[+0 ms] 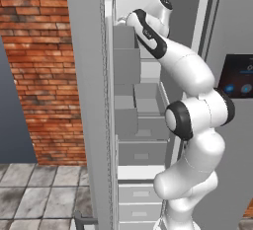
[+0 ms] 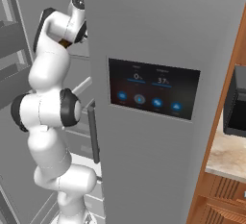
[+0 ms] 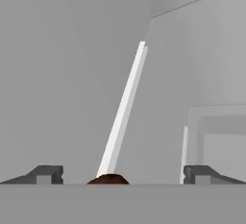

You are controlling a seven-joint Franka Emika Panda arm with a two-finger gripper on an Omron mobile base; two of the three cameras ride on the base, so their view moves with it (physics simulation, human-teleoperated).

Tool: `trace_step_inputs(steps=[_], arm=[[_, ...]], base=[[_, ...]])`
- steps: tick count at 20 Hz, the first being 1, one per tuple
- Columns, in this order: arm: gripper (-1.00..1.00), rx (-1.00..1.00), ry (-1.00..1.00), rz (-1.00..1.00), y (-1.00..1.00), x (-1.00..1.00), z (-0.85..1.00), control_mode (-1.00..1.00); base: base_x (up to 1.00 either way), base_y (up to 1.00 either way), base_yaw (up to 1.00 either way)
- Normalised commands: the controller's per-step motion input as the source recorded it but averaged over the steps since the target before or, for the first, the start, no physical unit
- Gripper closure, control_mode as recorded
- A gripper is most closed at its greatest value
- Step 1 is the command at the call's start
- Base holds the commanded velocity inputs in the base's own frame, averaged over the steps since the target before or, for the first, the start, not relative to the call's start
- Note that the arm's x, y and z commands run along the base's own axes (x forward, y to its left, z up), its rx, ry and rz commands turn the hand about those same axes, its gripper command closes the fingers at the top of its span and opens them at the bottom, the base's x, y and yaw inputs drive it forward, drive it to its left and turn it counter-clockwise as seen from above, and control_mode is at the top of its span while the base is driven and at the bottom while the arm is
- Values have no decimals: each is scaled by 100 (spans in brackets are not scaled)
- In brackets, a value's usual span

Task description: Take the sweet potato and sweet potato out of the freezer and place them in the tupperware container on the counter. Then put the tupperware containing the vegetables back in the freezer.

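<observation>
My arm reaches high into the open freezer (image 1: 148,105). In the hand view my gripper (image 3: 124,176) is open, its two dark fingertips (image 3: 45,175) spread wide before the pale inner wall. The rounded brown top of a sweet potato (image 3: 108,180) peeks up at the bottom edge between the tips, a little left of centre, with nothing touching it. In the right base view a small orange-brown patch (image 2: 64,43) shows under the hand; I cannot tell if it is a sweet potato. The tupperware container is out of view. A strip of the counter (image 2: 226,160) shows at far right.
The freezer door (image 1: 89,100) stands open on the left, with grey bins (image 1: 126,66) close to my forearm. Grey drawers (image 1: 141,194) sit low in the freezer. The door with the black touch panel (image 2: 153,93) stands shut beside my arm. A black microwave (image 2: 236,103) stands on the counter.
</observation>
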Motion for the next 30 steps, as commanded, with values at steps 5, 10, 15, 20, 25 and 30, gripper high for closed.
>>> trace_step_inputs(steps=[5,10,15,20,25,30], arm=[[-100,0,12,3,3,0,0,-100],[-100,0,10,4,1,-8,0,-100],[-100,0,1,5,10,-18,0,-100],[-100,0,0,5,19,-33,-3,-100],[-100,0,0,4,13,-37,-22,-100],[-100,0,0,5,11,-37,-28,-100]], base=[[0,0,0],[0,0,0],[0,0,0],[0,0,0],[0,0,0],[0,0,0]])
